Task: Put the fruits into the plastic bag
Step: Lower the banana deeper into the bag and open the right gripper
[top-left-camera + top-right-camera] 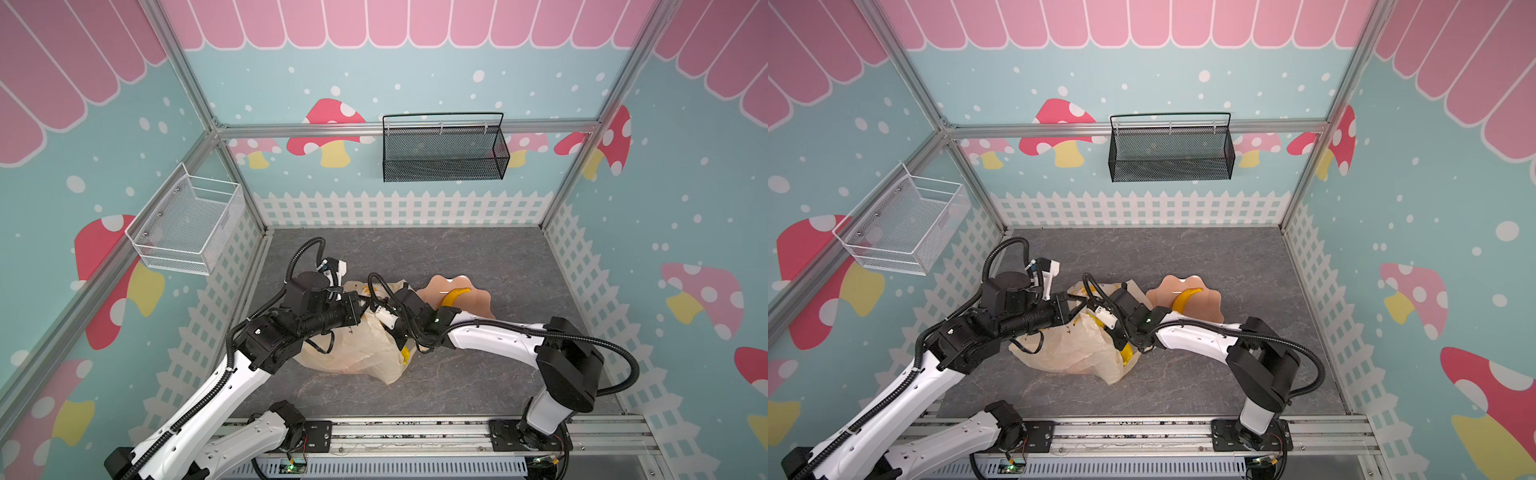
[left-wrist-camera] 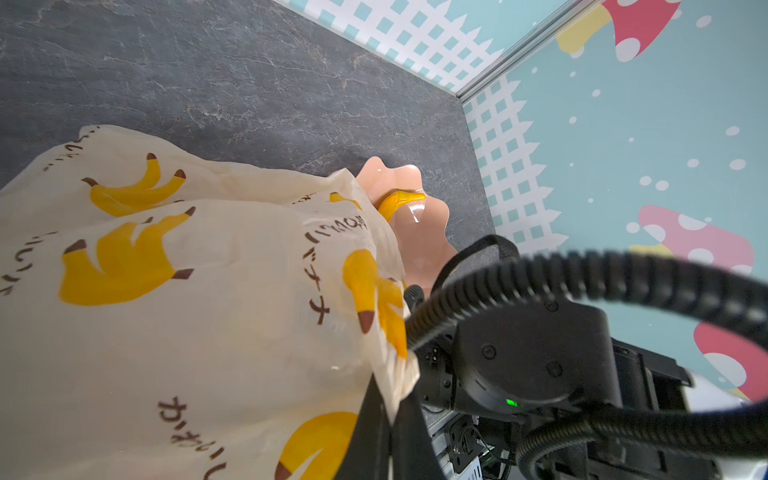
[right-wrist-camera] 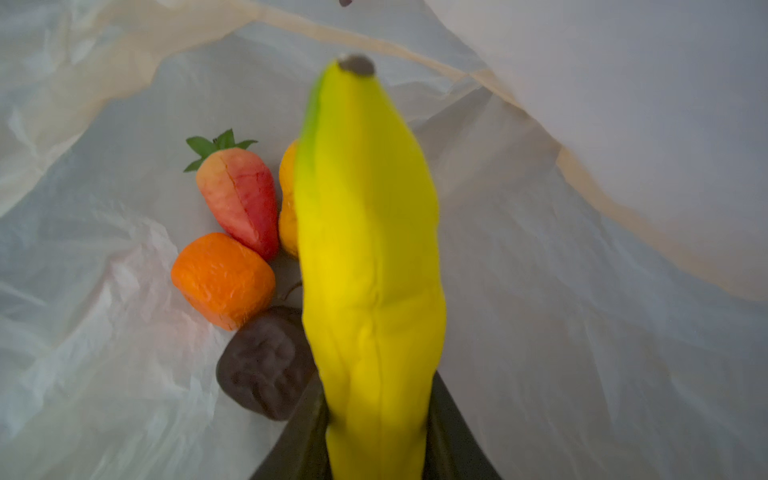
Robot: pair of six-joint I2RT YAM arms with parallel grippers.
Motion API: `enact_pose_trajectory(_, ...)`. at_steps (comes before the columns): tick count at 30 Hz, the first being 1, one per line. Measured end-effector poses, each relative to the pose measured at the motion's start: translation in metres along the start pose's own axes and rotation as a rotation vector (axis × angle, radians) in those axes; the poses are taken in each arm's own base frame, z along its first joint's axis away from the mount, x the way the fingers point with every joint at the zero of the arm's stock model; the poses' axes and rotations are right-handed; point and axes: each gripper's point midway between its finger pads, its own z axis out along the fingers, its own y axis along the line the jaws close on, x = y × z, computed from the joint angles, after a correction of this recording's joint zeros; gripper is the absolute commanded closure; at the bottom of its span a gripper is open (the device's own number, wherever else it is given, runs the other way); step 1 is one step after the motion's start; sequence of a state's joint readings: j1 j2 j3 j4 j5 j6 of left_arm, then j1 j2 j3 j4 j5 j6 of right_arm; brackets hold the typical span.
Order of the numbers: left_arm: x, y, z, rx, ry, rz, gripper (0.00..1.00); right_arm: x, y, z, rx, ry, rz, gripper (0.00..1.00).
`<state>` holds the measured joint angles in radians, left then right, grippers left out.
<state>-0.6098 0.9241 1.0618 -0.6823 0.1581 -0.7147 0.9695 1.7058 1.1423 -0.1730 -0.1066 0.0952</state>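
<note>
Two grippers. Left gripper (image 2: 390, 415): fingers closed, pinching the rim of the bag (image 1: 353, 349), which lies mid-frame in both top views. Right gripper (image 3: 376, 419): fingers partly open, clamping a banana (image 3: 365, 249) inside the bag, with strawberry (image 3: 241, 199), orange (image 3: 222, 278) and dark piece (image 3: 266, 370) to its left.

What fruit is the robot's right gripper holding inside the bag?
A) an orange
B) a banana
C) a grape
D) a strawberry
B: the right gripper is shut on a yellow banana inside the bag, while the strawberry lies loose.
</note>
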Motion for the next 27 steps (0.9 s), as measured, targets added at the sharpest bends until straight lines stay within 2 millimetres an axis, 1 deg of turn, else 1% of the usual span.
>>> enact_pose_trajectory(5,0.001,0.003,-0.002,-0.006,-0.004,0.0,1.0,-0.027,0.005,0.012,-0.046,-0.034,0.019,0.83)
enact_pose_trajectory(7,0.001,0.003,-0.004,-0.007,-0.009,0.001,1.0,-0.034,0.008,0.015,-0.069,-0.043,0.029,0.82)
enact_pose_trajectory(10,0.001,0.003,-0.005,-0.01,-0.013,0.001,1.0,-0.039,0.014,0.02,-0.106,-0.045,0.049,0.8)
enact_pose_trajectory(14,0.002,0.006,-0.005,-0.023,-0.011,-0.001,1.0,-0.038,0.023,0.03,-0.167,-0.03,0.078,0.78)
enact_pose_trajectory(17,0.002,0.008,-0.005,-0.029,-0.011,-0.002,1.0,-0.037,0.029,0.034,-0.211,-0.018,0.099,0.74)
enact_pose_trajectory(18,0.002,0.008,-0.005,-0.031,-0.013,-0.002,1.0,-0.038,0.032,0.036,-0.227,-0.018,0.105,0.7)
enact_pose_trajectory(22,0.002,0.009,-0.005,-0.033,-0.013,-0.001,1.0,-0.044,0.041,0.04,-0.287,-0.017,0.129,0.49)
enact_pose_trajectory(24,0.001,0.009,-0.005,-0.034,-0.015,0.002,1.0,-0.045,0.044,0.04,-0.308,-0.013,0.134,0.41)
enact_pose_trajectory(27,0.001,0.009,-0.006,-0.033,-0.017,0.003,1.0,-0.044,0.047,0.039,-0.325,-0.006,0.135,0.33)
